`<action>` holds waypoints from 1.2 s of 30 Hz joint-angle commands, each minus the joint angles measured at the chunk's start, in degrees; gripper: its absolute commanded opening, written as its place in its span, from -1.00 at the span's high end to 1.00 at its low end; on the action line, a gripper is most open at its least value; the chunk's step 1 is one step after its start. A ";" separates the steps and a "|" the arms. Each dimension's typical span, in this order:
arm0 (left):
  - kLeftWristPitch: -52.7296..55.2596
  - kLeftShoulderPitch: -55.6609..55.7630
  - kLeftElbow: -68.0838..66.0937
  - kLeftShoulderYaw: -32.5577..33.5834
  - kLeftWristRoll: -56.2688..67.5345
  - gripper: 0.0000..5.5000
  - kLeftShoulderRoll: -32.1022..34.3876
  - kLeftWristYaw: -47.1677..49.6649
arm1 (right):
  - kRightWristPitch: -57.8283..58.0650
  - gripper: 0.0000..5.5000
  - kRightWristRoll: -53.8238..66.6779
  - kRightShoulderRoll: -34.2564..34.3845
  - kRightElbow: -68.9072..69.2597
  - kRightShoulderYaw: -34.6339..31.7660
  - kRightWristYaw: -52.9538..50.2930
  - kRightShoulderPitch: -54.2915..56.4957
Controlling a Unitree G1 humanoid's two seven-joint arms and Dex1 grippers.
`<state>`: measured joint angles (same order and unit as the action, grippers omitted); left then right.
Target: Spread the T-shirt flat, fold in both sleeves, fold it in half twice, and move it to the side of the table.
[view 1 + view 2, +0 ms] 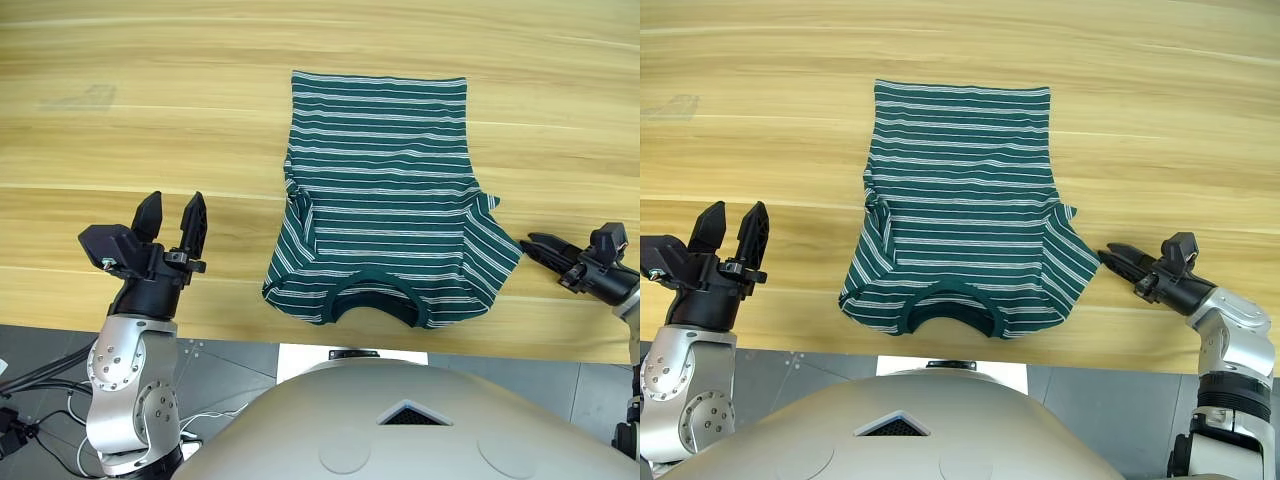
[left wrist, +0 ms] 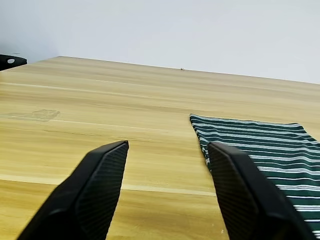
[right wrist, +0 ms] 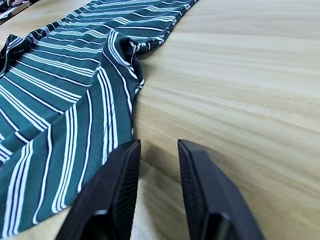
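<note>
1. Bordering the nearest part of the scene, the front edge of the wooden table (image 1: 150,120) runs across the eye views, with dark grey floor (image 1: 230,360) below it.
2. Left gripper (image 1: 173,200): over the table's near strip, to the left of the garment and well apart from it. Its two black fingers (image 2: 100,180) are spread wide with nothing between them, pointing away from the robot across the table.
3. Right gripper (image 1: 1110,250): low over the table on the right, tips aimed at the garment's near right corner and just beside it. The fingers (image 3: 197,175) are parted by a narrow gap, with only bare wood in that gap. Whether the tips touch the cloth cannot be told.
4. T-shirt (image 1: 380,200): dark green with thin white stripes, lying flat on the table roughly at the centre and clear of both grippers' grasp.
5. Collar (image 1: 375,295): the end of the garment closest to the robot, its dark band curving open toward the table's front edge.
6. Shoulders: the widest part, just beyond the collar. Farther up, each side draws inward at a small bunched fold, left (image 1: 295,195) and right (image 1: 487,202).
7. Hem (image 1: 380,80): the far end, straight and narrower than the shoulders.
8. Faint grey mark (image 1: 80,97): on the wood, far left, well apart from the garment.
9. Pale wall (image 2: 175,30): beyond the table's far edge.
</note>
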<state>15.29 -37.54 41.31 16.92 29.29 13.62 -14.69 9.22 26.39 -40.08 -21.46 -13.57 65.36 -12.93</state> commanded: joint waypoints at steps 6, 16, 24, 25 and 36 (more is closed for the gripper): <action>-0.09 0.43 -1.16 -0.88 -1.70 -0.07 0.16 -0.33 | 3.88 0.50 0.82 0.45 0.18 1.11 2.22 -1.08; -0.63 0.65 -2.23 -2.00 -3.29 -0.07 0.09 -0.93 | 4.24 0.50 1.04 1.14 -2.48 1.24 2.74 0.23; -0.85 0.85 -2.76 -2.41 -4.04 -0.07 0.03 -0.94 | 2.98 0.77 -0.13 0.60 -2.07 3.41 3.77 -1.10; -0.89 0.98 -3.03 -2.46 -4.36 -0.07 0.06 -0.88 | 3.03 0.85 0.01 0.49 -1.84 3.41 3.79 -1.32; -1.38 1.32 -4.08 -2.48 -4.89 -0.07 -0.42 -0.96 | 2.07 0.99 -1.49 0.75 -3.41 3.62 3.59 -0.19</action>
<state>14.11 -36.48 37.84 14.68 24.84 13.33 -15.51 9.89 26.82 -40.10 -22.38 -11.27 69.96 -12.31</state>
